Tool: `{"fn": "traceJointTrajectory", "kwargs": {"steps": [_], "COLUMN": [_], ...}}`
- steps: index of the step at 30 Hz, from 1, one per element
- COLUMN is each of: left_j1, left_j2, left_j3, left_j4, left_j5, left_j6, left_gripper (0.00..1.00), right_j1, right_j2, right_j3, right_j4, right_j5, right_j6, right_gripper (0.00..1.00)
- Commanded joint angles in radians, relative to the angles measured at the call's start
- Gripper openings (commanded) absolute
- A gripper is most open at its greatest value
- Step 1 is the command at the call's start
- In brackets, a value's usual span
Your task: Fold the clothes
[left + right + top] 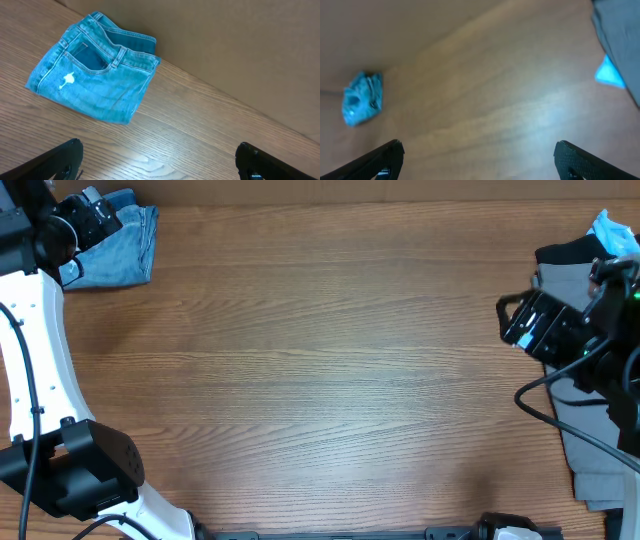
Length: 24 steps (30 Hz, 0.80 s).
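Folded jeans [95,75] are seen at the table's [320,360] far-left corner. The left gripper [159,150] is held spread wide near them; the right gripper [478,147] is likewise spread, near grey shorts [590,450].

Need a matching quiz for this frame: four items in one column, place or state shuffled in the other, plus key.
Column 1
1. folded jeans
2. grey garment
3. black garment
4. left tool

Column 2
A. open, nothing between its fingers
B. overhead view, lower right edge of the table
C. overhead view, top-left corner of the table
D. overhead view, top right edge of the table

Pairs: 1-C, 2-B, 3-D, 4-A
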Motion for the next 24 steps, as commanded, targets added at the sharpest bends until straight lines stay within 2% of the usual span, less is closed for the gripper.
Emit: {"fn": "traceJointTrajectory", "kwargs": {"steps": [1,12,15,18,24], "left_j1": [-0.008,-0.008,-0.008,-0.008,-0.008], "left_j2": [0.010,0.010,0.010,0.010,0.010], "left_j3": [0.002,0.002,0.002,0.002,0.002], "left_j4": [0.001,0.001,0.001,0.001,0.001], "left_j5": [0.011,0.011,0.011,0.011,0.011], "left_j6": [0.012,0.012,0.012,0.012,0.012], "left_gripper": [1.00,1.00,1.00,1.00,1.00], "right_j1": [0.005,0.006,0.006,0.006,0.008], "right_j2": [0.002,-0.001,-0.041,-0.111,-0.337], "right_j3": [0.001,-0.008,-0.060,-0.170,-0.533], "right_j4": [-0.029,-0.037,0.013,0.095,0.388], "right_j5": [0.011,0.011,0.011,0.010,0.010], "right_j6": [-0.002,-0.010,-0.063,-0.105,-0.107], "right_gripper": [1.00,1.00,1.00,1.00,1.00]}}
